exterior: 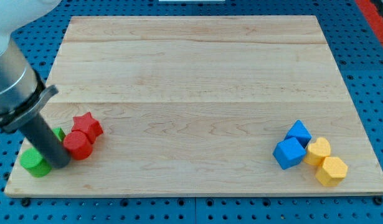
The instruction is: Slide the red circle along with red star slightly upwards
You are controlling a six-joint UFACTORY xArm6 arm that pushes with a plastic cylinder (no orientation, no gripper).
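At the board's lower left, my tip (60, 163) is set against the red circle (77, 145), which touches the red star (87, 126) above it. Green blocks (35, 162) are partly hidden behind the rod.

Pale wooden bench (197, 74), grain running across the view, resting on a blue perforated base (365, 37). Two clusters of blocks lie on the bench, well apart. Near the lower left corner: red star (88, 126) touching the red circle (77, 145) just below it; green circle (35, 163) at the view's left of these, close to the bench edge; a second green block (58, 133) behind the rod, mostly hidden, shape unclear. The tip (60, 163) sits on the bench between the green circle and the red circle. Near the lower right corner: two blue blocks (289, 152) (298, 132) touching, with a yellow heart (319, 150) and a yellow hexagon (332, 170) beside them.
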